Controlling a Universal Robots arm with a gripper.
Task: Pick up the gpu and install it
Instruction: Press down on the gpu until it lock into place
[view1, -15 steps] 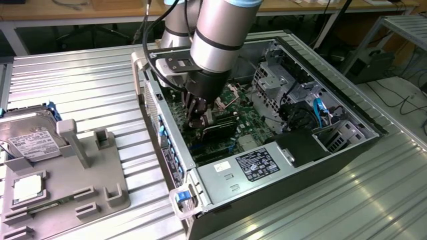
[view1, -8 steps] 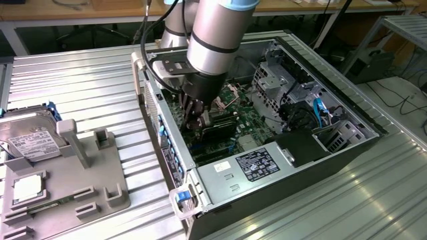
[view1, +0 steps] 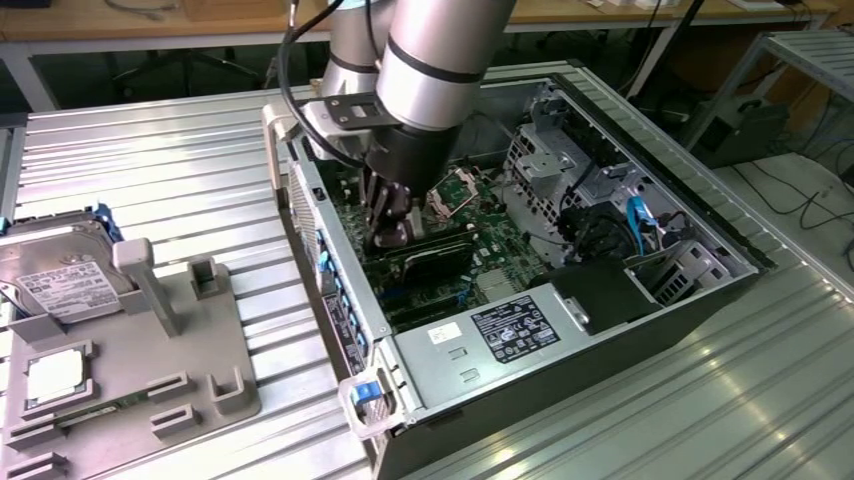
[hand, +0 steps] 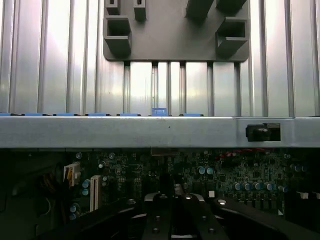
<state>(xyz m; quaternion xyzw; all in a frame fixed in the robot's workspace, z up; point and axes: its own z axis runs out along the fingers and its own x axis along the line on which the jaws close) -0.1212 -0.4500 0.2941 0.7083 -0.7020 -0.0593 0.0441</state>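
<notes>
The gpu (view1: 434, 262) stands on edge inside the open computer case (view1: 694, 290), on the green board near the middle. The gripper (view1: 391, 232) hangs just above the card's end nearest the case's perforated wall; whether it touches is unclear, and the jaws are shut. Outside the case, on the ribbed metal worktop (view1: 174, 170), a grey holder (view1: 147, 370) carries a hard drive (view1: 60, 275) and a square silver chip (view1: 56, 372).

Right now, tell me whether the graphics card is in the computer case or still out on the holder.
In the case. The graphics card stands on edge on the motherboard inside the open computer case, with the gripper at its top edge. Whether it is fully seated: cannot tell.
</notes>
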